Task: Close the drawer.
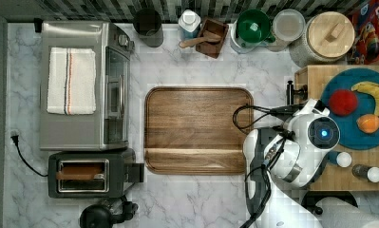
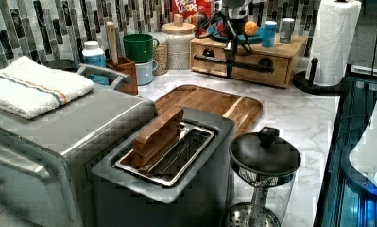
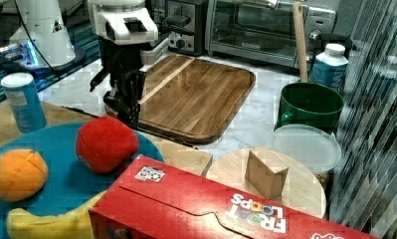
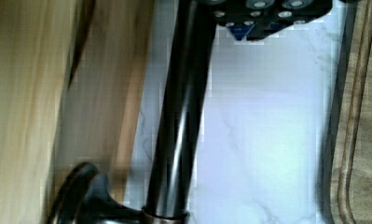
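We place the drawer [image 2: 243, 64] in the wooden box [image 2: 284, 70] that carries the blue plate [image 1: 363, 137], at the side facing the cutting board [image 1: 199, 129]; in the left view its front sits near flush with the box, so we judge the closing step nearly or fully done; a sliver of gap may remain, we cannot tell. The gripper [image 2: 229, 59] hangs at the drawer's black handle bar [image 4: 183, 116]; its fingers are closed. Next move, as we judge it: a short straight push toward the box, then a clean retreat toward the cutting board. Around the box: a paper towel roll [image 2: 335, 38] just beside it, a cereal box [image 3: 221, 209] and lidded jar [image 1: 326, 35] behind; marble counter [image 1: 196, 199] between box and cutting board is bare, nothing blocks the retreat.
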`<state>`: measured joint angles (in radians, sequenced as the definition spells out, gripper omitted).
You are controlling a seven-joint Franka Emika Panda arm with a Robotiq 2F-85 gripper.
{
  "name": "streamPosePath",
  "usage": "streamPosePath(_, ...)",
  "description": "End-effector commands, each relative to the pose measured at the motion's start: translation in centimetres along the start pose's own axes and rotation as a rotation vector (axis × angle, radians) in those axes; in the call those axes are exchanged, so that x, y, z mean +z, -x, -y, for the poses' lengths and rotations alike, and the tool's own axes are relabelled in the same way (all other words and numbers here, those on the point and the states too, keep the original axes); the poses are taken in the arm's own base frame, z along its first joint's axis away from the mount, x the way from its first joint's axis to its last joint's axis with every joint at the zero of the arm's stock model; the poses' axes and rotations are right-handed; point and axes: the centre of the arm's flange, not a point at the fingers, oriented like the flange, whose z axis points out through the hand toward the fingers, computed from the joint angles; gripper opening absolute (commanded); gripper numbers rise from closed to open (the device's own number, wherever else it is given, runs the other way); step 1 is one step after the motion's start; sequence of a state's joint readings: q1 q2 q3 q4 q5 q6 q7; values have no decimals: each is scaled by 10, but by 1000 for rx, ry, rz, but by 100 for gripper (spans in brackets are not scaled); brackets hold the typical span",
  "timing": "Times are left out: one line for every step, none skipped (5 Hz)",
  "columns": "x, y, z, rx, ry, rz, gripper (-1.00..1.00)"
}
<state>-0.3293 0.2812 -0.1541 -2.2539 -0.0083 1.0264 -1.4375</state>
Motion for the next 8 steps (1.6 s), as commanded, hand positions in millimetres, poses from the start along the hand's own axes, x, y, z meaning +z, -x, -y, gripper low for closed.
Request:
streamPosePath(-58,26,-107,120,123,-117,-100)
streamPosePath(-58,26,-106,121,123,-117,-100)
streamPosePath(-58,26,-107,120,123,-118,-100)
streamPosePath(-58,26,-107,121,123,-118,-100)
streamPosePath(-58,26,-107,120,123,-118,-100)
streamPosePath(-58,26,-107,121,123,-118,-100)
streamPosePath(-58,26,-107,121,123,-118,-100)
streamPosePath(-58,26,-107,120,123,-118,-100)
